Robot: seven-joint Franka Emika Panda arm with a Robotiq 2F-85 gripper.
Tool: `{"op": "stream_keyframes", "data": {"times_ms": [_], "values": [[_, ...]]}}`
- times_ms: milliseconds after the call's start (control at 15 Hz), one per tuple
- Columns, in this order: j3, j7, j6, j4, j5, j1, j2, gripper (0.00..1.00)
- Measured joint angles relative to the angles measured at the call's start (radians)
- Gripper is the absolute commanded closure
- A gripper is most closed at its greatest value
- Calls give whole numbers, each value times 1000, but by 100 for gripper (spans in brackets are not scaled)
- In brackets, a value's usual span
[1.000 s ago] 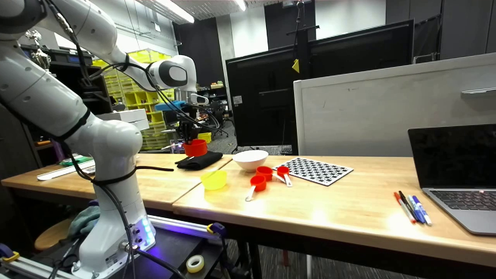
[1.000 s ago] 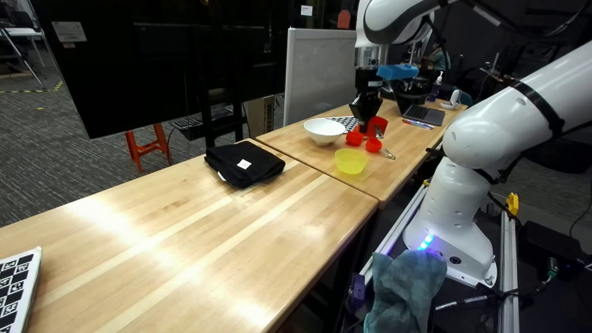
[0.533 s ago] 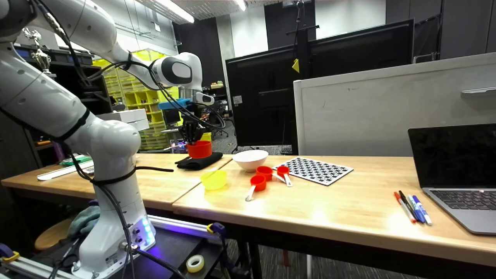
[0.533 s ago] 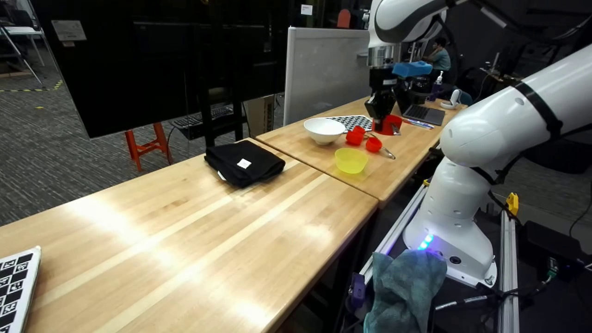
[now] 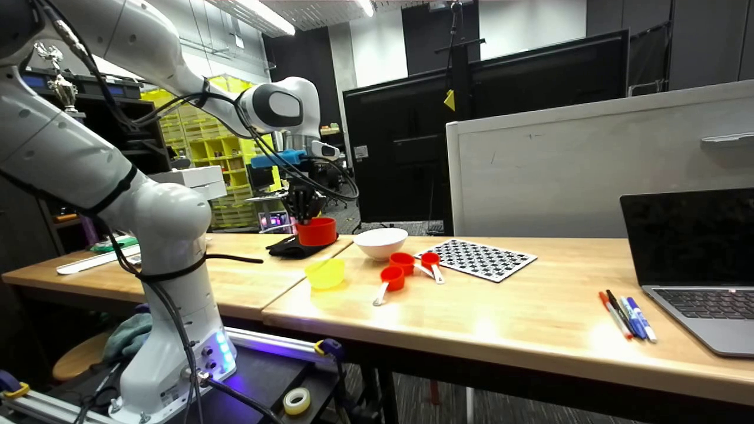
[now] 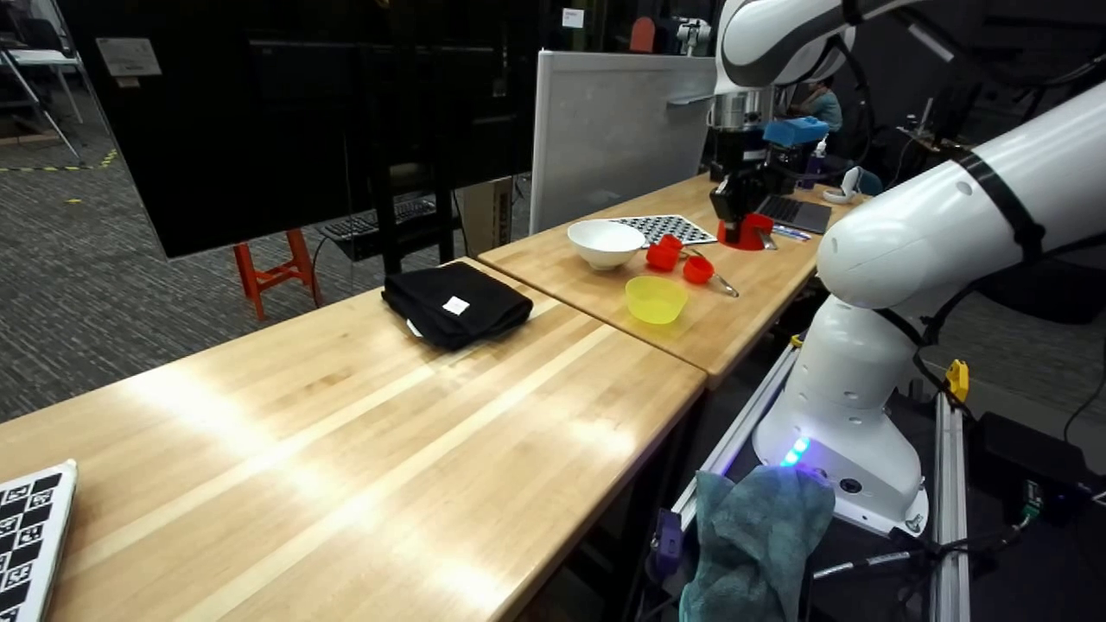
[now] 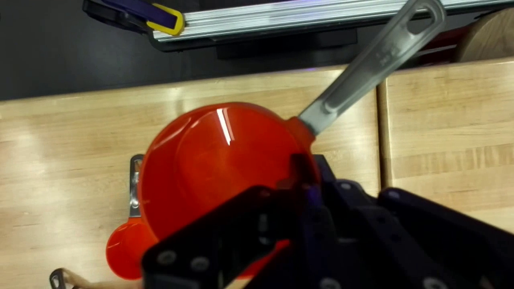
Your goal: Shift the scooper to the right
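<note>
The scooper is a bright red round cup with a grey metal handle. It shows in both exterior views and fills the middle of the wrist view. My gripper is shut on the cup's rim, one finger inside and one outside, close to the handle in the wrist view. The scooper hangs above the table with its opening up. In the wrist view its handle points to the upper right. My black fingers hide part of its lower right rim.
Smaller red scoops lie on the table. Near them are a yellow bowl, a white bowl and a checkered board. A folded black cloth lies beside the table seam. A laptop and pens stand farther off.
My gripper has moved to the right in both exterior views, carrying the scooper, which also sits slightly lower in the picture in an exterior view. The objects on the table have not moved.
</note>
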Motion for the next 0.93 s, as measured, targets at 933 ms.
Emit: {"op": "stream_keyframes", "data": {"times_ms": [933], "values": [[-124, -420, 214, -1, -46, 42, 117, 99]]}}
